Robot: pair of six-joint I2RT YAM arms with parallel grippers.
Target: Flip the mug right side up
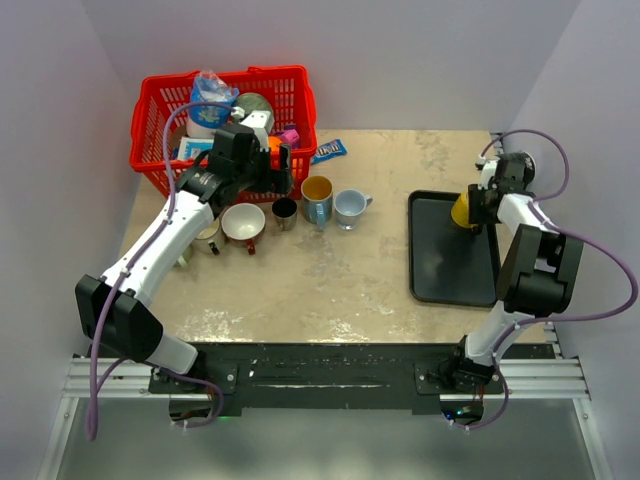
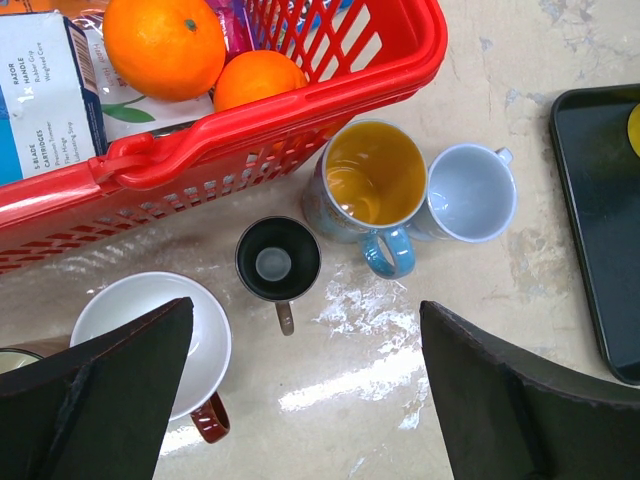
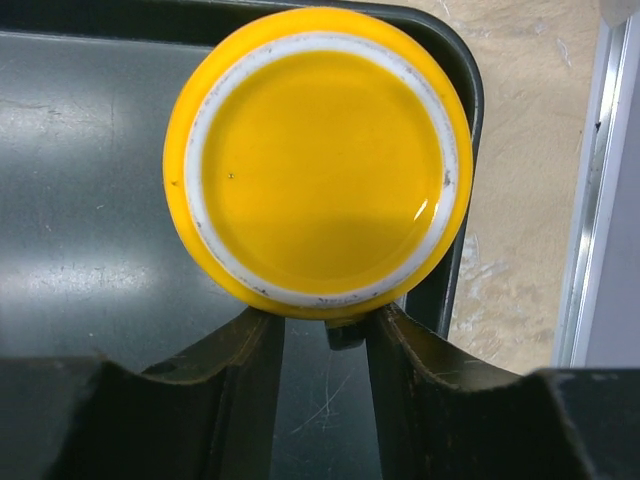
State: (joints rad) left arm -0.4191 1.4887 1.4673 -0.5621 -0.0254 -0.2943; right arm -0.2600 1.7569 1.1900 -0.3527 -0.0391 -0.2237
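Observation:
A yellow mug [image 1: 462,210] stands upside down at the far right corner of the black tray [image 1: 440,270]. In the right wrist view its base [image 3: 315,165] faces the camera. My right gripper [image 1: 480,212] [image 3: 325,325] is right against the mug, jaws narrowly open, one finger on each side of a small dark part under the mug's edge that may be its handle. The fingertips are hidden under the mug. My left gripper [image 1: 272,168] [image 2: 307,320] is wide open and empty above the table by the row of mugs.
Upright mugs stand in front of the red basket [image 1: 160,110] [image 2: 250,120]: a blue one with a yellow inside [image 2: 370,180], a pale blue one [image 2: 470,190], a small dark one [image 2: 278,260], and a white one with a red handle [image 2: 150,330]. The basket holds oranges and packets.

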